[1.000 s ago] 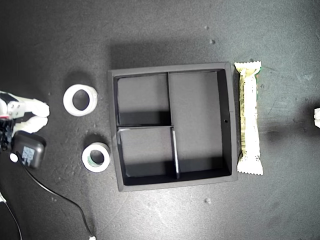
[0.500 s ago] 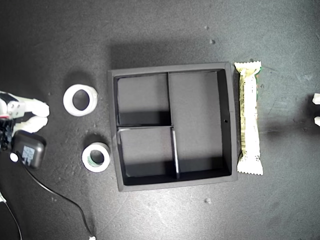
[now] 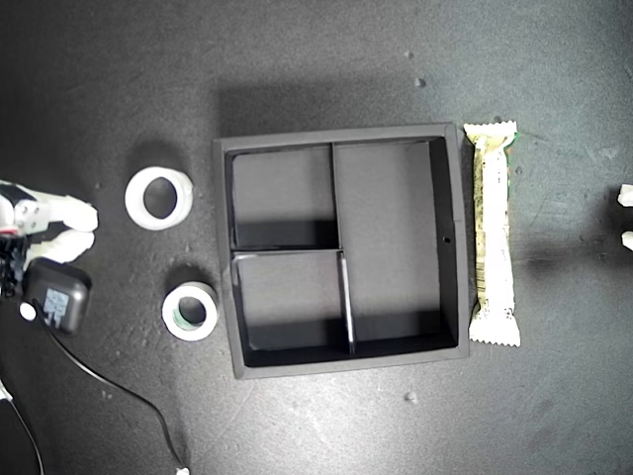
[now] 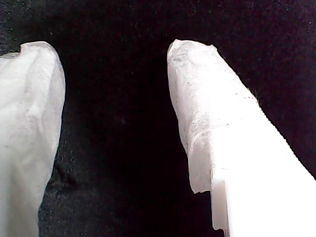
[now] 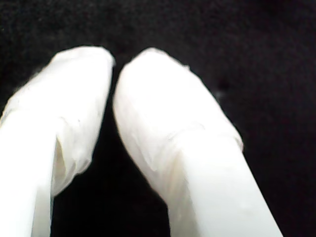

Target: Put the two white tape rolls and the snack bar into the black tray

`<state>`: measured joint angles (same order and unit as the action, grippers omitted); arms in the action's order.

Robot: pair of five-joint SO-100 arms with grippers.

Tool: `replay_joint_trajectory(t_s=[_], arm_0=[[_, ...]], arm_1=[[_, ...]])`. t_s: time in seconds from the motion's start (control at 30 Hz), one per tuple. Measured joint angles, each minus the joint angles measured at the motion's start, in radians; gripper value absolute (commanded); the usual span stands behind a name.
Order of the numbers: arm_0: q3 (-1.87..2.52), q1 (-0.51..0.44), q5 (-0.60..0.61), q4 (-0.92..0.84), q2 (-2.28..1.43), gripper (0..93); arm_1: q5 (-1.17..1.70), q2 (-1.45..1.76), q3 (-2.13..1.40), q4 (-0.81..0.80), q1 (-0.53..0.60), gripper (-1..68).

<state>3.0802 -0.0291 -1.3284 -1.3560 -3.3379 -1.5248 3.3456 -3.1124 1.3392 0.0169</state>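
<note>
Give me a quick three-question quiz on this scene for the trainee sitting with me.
1. True or false: the snack bar lies inside the black tray.
2. How many white tape rolls, counting the larger roll and the smaller roll, are outside the tray? A: none. B: two. C: one.
3. Fill in: by the wrist views, my ____ gripper has its jaws wide apart.

Key
1. False: it lies on the mat along the tray's outer wall, at the exterior view's right.
2. B: both sit on the mat at the exterior view's left of the tray.
3. First: my first gripper is open, while my second gripper is nearly closed on nothing.
</note>
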Motion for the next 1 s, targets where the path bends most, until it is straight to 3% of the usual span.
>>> replay_joint_trajectory(t_s=[1.0], arm_0=[[0.000,0.000,0.000,0.000,0.000,1.1]], arm_1=[[0.000,0.000,0.000,0.000,-0.028,12.3]])
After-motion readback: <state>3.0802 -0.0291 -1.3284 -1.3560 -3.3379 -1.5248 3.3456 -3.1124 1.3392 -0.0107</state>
